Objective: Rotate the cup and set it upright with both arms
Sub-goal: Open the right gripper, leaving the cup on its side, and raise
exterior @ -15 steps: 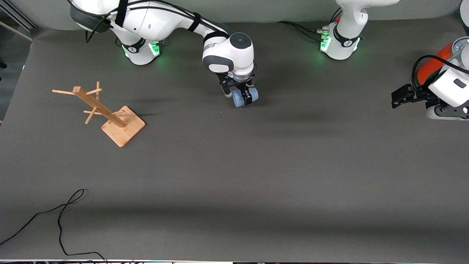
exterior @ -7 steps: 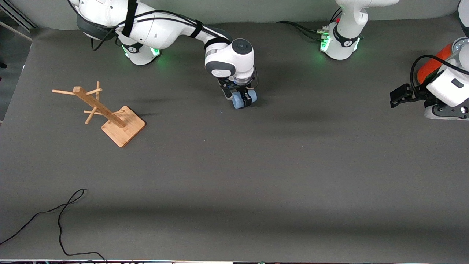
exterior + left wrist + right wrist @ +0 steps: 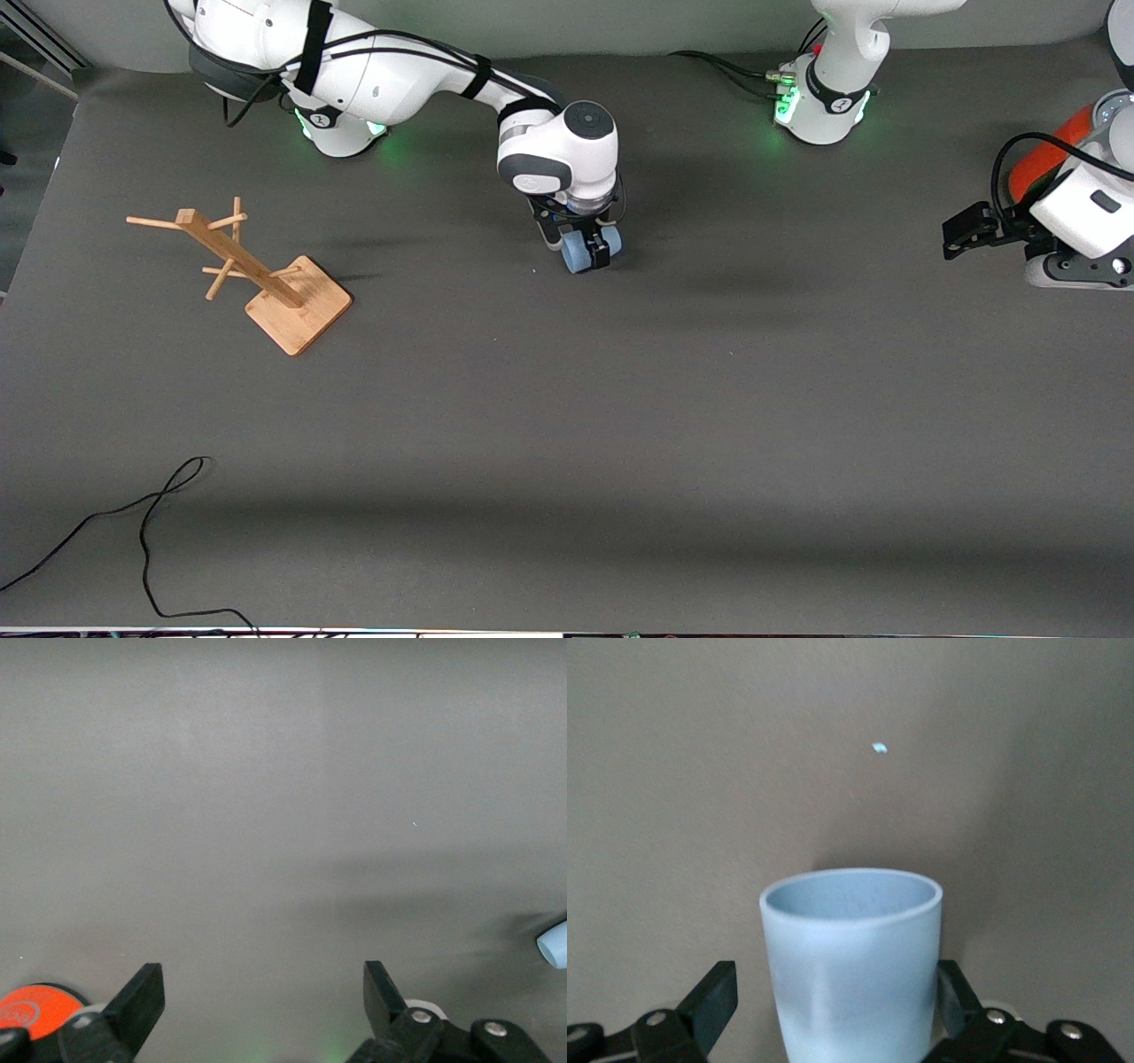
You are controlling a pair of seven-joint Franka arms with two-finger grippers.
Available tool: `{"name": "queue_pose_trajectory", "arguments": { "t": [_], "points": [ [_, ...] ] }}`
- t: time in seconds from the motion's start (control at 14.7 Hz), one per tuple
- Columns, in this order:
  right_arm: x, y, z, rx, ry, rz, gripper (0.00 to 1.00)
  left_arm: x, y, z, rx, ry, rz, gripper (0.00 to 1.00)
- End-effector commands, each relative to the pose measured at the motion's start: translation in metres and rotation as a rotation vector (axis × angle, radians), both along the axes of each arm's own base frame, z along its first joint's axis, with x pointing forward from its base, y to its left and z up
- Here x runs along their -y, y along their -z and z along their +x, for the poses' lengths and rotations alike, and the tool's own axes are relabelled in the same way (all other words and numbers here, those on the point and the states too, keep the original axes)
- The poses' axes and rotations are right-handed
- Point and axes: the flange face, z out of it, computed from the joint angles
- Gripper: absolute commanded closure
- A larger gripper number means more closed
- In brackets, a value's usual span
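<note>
Change since earlier frame: right arm has carried the cup (image 3: 578, 254) a little nearer the front camera and lower toward the bench (image 3: 567, 425); left arm has barely shifted.
Cup position: mid-bench, between the two arm bases and a bit nearer the camera than they are, lying on its side under the right wrist, wide mouth facing away from that wrist; whether it fully rests on the bench is hard to tell from the front view.
Right end effector (image 3: 833, 1010): fingers straddle the cup's lower body, one on each flank; on the side where a finger shows clear of the wall there is a sliver of gap, so probably just released, not clamped.
Left end effector (image 3: 264, 999): fingers wide apart, nothing between them, waiting over the bench at the left arm's end beside the orange-red cylinder (image 3: 1044, 162).
Cup handling (judgement): thin plastic, light, fairly stiff but likely to flex at the rim; smooth tapered wall, so slippery, and free to roll while on its side.
Where to hold (judgement): across the mid-body, modest squeeze; avoid the rim edge and the narrow base end, where the taper could let it squirt out.
Elsewhere: wooden mug tree (image 3: 257, 275) near the right arm's end, well apart.
</note>
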Motion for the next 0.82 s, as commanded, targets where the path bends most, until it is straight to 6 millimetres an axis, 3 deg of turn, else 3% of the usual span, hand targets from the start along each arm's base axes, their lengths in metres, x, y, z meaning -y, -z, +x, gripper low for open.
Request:
{"name": "queue_pose_trajectory", "arguments": {
  "t": [0.0,0.2,0.41,0.54,0.75],
  "points": [
    [-0.024,-0.028,-0.012,0.028,0.067,-0.016,0.0,0.006,-0.003,-0.006,-0.002,-0.011,-0.002,0.0],
    [-0.038,-0.068,-0.018,-0.033,0.015,-0.015,0.0,0.007,-0.004,-0.007,-0.003,-0.012,-0.002,0.0],
    [-0.039,-0.113,-0.02,-0.073,-0.063,-0.033,0.0,0.013,-0.003,-0.008,-0.011,-0.005,-0.001,0.0],
    [-0.031,-0.148,-0.011,-0.049,-0.169,-0.014,0.0,0.015,-0.003,-0.009,-0.012,-0.021,0.001,0.0],
    [-0.009,-0.184,0.021,-0.048,-0.321,0.01,0.0,0.027,-0.001,-0.01,-0.021,-0.028,0.004,0.0]
  ]
}}
